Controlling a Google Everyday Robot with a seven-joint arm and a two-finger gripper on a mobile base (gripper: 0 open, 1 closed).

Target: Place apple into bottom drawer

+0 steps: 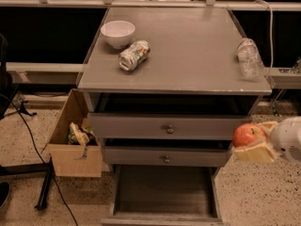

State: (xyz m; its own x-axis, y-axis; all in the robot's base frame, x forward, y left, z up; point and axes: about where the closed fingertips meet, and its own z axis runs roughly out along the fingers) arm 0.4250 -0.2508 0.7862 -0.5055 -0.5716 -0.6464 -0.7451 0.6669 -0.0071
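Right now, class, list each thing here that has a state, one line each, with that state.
apple: held in the gripper, right of the drawers.
gripper: shut on the apple.
bottom drawer: pulled open, nothing inside.
middle drawer: pushed in.
top drawer: pushed in.
can: crushed, on its side.
bowl: upright.
bottle: lying on its side.
cardboard box: open at the top.

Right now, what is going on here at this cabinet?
The gripper holds the apple to the right of the cabinet, level with the two knobbed drawers. The bottom drawer is pulled open below, and the apple is not yet in it. A white bowl, a crushed can and a bottle are on top.
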